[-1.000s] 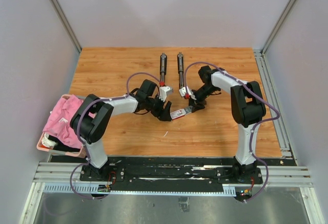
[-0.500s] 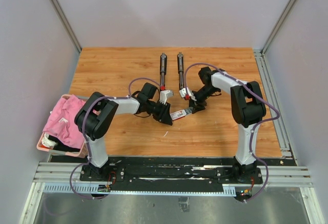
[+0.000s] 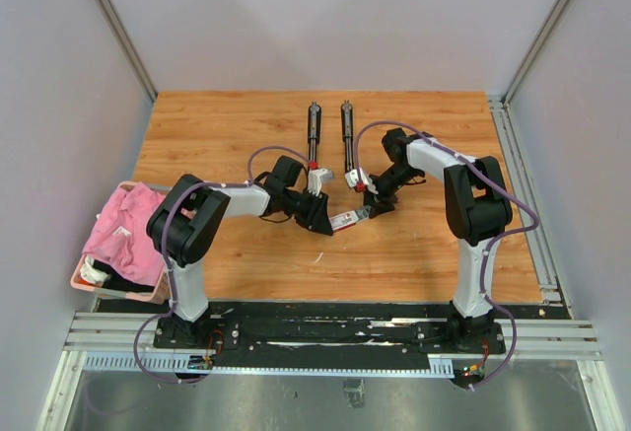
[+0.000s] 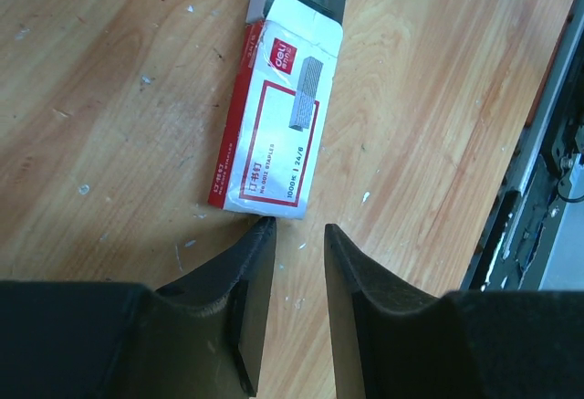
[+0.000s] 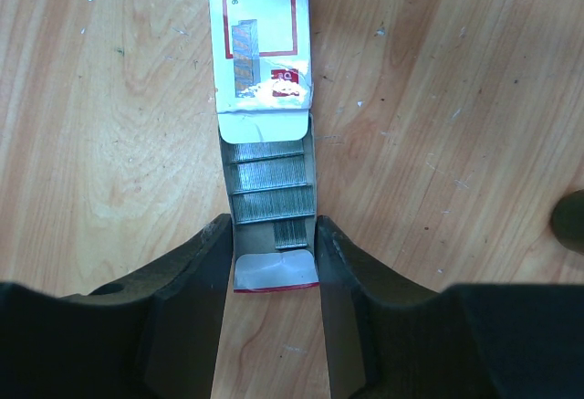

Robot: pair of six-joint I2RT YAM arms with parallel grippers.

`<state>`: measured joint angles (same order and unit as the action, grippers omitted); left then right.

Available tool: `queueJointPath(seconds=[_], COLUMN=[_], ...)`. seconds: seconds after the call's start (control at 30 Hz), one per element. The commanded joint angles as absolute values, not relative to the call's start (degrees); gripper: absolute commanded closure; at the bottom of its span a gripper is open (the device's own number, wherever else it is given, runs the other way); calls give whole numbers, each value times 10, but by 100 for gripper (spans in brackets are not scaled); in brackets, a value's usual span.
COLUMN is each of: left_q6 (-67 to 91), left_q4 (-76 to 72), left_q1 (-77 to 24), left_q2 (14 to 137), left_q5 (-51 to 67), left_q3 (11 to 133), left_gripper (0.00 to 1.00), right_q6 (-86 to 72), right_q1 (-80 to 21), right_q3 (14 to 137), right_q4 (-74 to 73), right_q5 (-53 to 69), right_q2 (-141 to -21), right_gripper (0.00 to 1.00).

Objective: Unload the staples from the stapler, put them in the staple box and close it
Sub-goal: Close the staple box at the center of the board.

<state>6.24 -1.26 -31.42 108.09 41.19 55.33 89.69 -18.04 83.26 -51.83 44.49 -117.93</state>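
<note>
Seen from overhead, the right claw at 3 o'clock pinches the drawer of a staple box, and rows of staples show inside. The left claw, at 9 o'clock, is partly closed at the other end of the box. The staplers lie at 12 o'clock. If the drawer tilts or slides out too far, the staples would likely spill.

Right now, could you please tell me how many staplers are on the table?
2. The left stapler and the right stapler lie side by side at the far middle of the table; none seems hidden.
</note>
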Motion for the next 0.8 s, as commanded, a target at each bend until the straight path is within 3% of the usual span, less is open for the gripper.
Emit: queueJointPath(seconds=[0.0,0.77], left_q6=[40,53], left_q4=[-5,-29], left_q1=[-307,-307], left_q2=[1112,1135], left_q5=[372,388], left_q3=[558,561], left_gripper=[65,65], right_q6=[890,860], right_q1=[-193,-218], right_q3=[828,815], right_q4=[-525,-493], right_q5=[449,429], right_q2=[-1164,-1147], right_gripper=[59,60])
